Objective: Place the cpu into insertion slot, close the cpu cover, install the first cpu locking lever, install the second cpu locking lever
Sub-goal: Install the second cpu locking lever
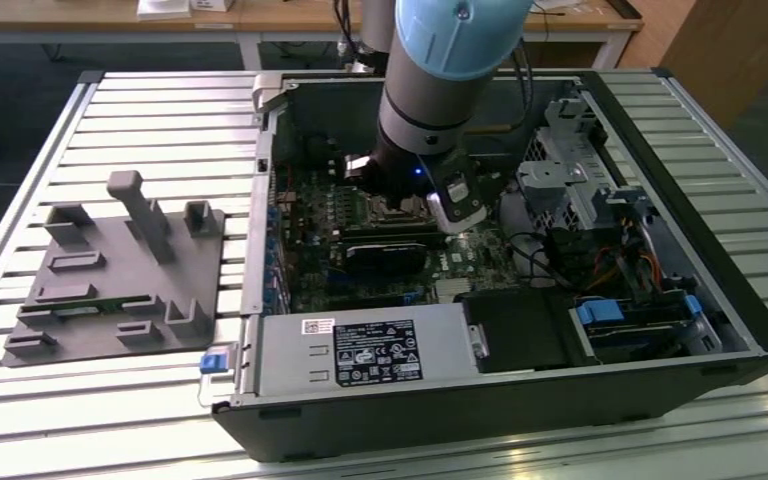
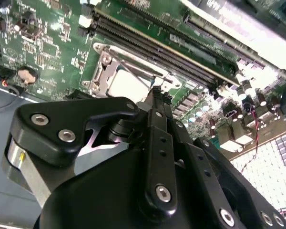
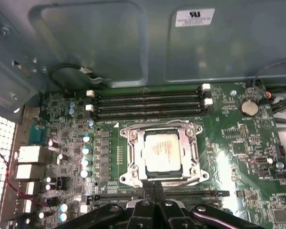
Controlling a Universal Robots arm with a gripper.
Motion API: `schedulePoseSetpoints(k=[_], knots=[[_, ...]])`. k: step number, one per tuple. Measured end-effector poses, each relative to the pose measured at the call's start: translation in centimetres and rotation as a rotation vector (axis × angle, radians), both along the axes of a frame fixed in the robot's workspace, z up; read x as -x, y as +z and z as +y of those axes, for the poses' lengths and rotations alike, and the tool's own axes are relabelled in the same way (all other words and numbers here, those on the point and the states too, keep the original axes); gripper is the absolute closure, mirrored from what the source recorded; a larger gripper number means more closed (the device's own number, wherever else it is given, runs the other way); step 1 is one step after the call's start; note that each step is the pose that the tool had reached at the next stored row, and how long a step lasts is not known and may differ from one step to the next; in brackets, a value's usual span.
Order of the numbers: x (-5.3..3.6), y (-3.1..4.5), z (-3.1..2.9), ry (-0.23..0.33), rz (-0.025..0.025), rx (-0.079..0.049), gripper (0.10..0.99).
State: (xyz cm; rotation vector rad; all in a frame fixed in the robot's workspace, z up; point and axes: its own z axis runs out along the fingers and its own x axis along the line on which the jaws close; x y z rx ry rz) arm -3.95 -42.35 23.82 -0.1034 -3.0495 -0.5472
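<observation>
In both wrist views the cpu (image 3: pixel 162 150) (image 2: pixel 126 82), a pale square chip, sits in the insertion slot (image 3: pixel 125 178) on the green board. The silvery cpu cover (image 3: pixel 163 130) (image 2: pixel 106 71) lies flat around it, with the chip showing through its window. My gripper (image 3: pixel 154 183) (image 2: pixel 157 93) is shut, fingers pressed together with nothing between them. Its tips are at the socket's rim on the side nearest the wrist cameras. In the exterior view the arm reaches down into the open computer case, with the gripper (image 1: pixel 402 206) low over the board and hiding the socket.
Black memory slots (image 3: pixel 148 102) run along the socket's far side, and a coin battery (image 3: pixel 249 107) sits nearby. The case wall (image 3: pixel 109 43) rises behind the board. A drive cage (image 1: pixel 571 170), power supply (image 1: pixel 364 350) and black block (image 1: pixel 384 255) crowd the case. A grey fixture (image 1: pixel 111 270) stands outside.
</observation>
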Motion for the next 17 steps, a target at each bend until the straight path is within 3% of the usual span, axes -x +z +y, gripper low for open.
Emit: schedulePoseSetpoints(k=[6, 13, 17], knots=[[1.44, -1.04, -0.15, 0.000, 0.0000, 0.000, 0.980], [1.50, -1.80, -0.61, -0.016, 0.0001, -0.004, 0.980], [2.00, -2.00, -0.72, -0.019, 0.0003, -0.018, 0.980]])
